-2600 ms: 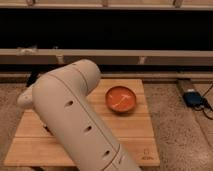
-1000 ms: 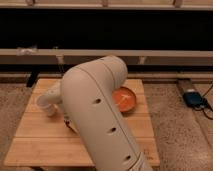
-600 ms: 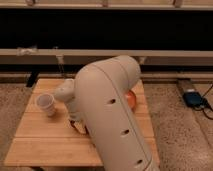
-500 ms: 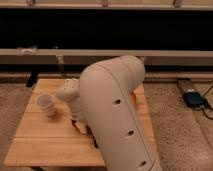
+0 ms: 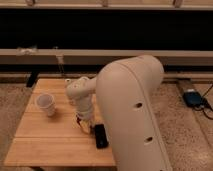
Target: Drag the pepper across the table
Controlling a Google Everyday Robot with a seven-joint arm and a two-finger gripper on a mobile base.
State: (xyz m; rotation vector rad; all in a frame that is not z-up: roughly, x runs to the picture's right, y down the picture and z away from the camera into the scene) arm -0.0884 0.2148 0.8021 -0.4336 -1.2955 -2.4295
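Tool (image 5: 85, 121) low over the table (image 5: 47, 142), beside black slab (image 5: 101, 136); its opening indiscernible.

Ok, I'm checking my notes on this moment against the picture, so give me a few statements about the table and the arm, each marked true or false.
1. A white cup stands on the left part of the table. True.
2. The black slab lies on the floor beside the table. False: it lies on the table, near the front edge, next to the arm.
3. The pincer is low over the table, just left of the black slab. True.
4. The arm covers the left half of the table. False: it covers the right part; the left is in view.
5. A blue thing lies on the floor to the right. True.
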